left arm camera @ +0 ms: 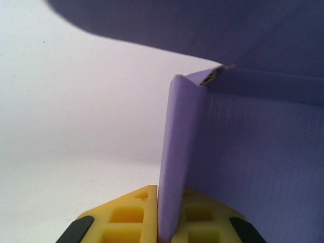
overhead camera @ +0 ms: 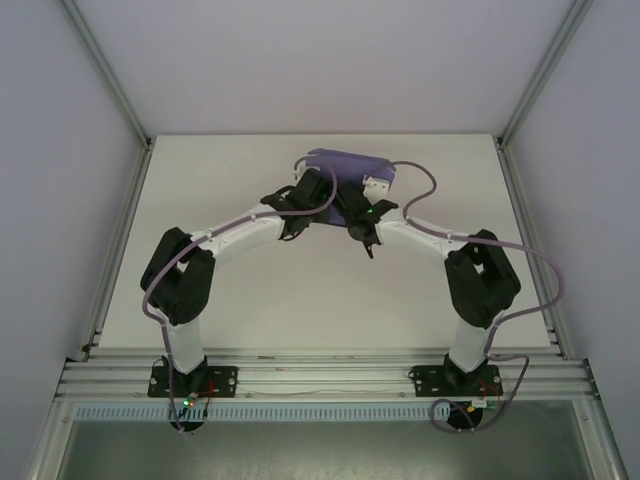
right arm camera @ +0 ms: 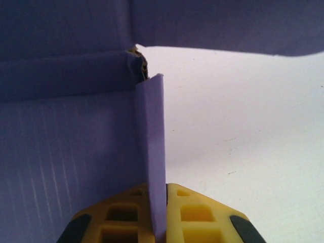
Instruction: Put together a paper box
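left gripper (left arm camera: 169,210) clamped on paper box (overhead camera: 346,163) left wall (left arm camera: 177,147), box at far-centre of table (overhead camera: 300,300). right gripper (right arm camera: 158,207) clamped on right wall (right arm camera: 152,136). risk: uneven pull tears the frayed corners (left arm camera: 212,76), or thin card slips out.

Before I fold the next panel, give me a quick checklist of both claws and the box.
1. Left claw shut on a side flap of the paper box: ok.
2. Right claw shut on the opposite flap: ok.
3. Both flaps stand upright, square to the main panel: ok.
4. Corner creases clean: not ok. The card is crumpled and frayed at the left-wrist corner and the right-wrist corner.
5. Box bottom resting on the table: cannot tell, since the arms hide its near edge in the top view.
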